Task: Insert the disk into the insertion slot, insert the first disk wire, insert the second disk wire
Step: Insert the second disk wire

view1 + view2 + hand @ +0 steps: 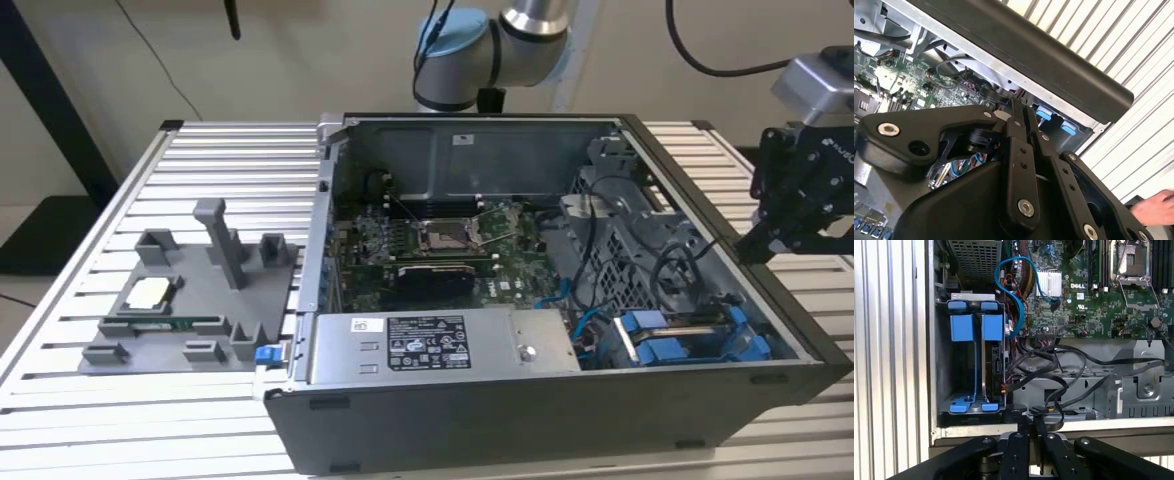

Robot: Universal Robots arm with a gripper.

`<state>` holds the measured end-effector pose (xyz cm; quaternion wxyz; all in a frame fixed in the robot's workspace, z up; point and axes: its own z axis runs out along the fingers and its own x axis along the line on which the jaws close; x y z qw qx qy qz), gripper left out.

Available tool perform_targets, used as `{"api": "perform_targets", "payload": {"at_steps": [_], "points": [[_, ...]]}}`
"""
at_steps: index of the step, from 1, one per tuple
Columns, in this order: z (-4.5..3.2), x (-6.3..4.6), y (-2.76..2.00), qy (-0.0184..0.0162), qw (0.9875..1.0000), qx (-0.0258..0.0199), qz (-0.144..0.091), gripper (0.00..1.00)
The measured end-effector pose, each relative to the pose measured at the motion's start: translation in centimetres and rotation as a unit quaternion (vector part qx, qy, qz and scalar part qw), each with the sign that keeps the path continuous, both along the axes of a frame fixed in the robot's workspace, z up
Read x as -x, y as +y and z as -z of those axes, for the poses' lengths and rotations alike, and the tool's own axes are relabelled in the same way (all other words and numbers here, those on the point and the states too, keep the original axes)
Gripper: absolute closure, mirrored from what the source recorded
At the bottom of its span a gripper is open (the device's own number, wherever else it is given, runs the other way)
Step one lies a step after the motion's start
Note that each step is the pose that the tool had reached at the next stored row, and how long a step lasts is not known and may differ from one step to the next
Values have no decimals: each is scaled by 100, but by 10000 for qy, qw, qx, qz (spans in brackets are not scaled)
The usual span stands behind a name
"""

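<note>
The gripper [767, 245] hangs just outside the computer case [534, 420], over its wall at the exterior view's right, and its black fingers [1021, 145] are nearly closed, most likely on something thin; both wrist views show the tips nearly meeting in a narrow point.

Below it, in the first wrist view, the insertion slot [941, 385] sits in the corner of the case, and the disk [995, 370] stands on edge inside it, its blue carrier tabs [974, 326] level with the bay's top. So the drive looks seated already. In the exterior view the same blue carriers [681, 345] show in the case's near corner at the right.

Beside the bay lies a tangle of black wires [1054, 375] and a looping blue cable [1014, 295], running across toward the motherboard [1104, 295].

A judgement on handling: the disk is stiff, fairly heavy and shock-sensitive, best gripped by the plastic carrier edges. The wires are soft and springy; the hard plug bodies make the better hold, since a pinch on the cable itself would likely let the connector swing.

A hand [1154, 207] shows at the edge of the second wrist view.
</note>
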<state>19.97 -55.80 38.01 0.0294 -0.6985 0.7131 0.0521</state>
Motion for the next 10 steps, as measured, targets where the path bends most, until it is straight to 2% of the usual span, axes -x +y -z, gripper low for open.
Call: {"api": "perform_targets", "payload": {"at_steps": [5,10], "points": [[-34,26,0,0,10000,-1,-1,84],[-53,120,4,0,10000,2,0,84]]}}
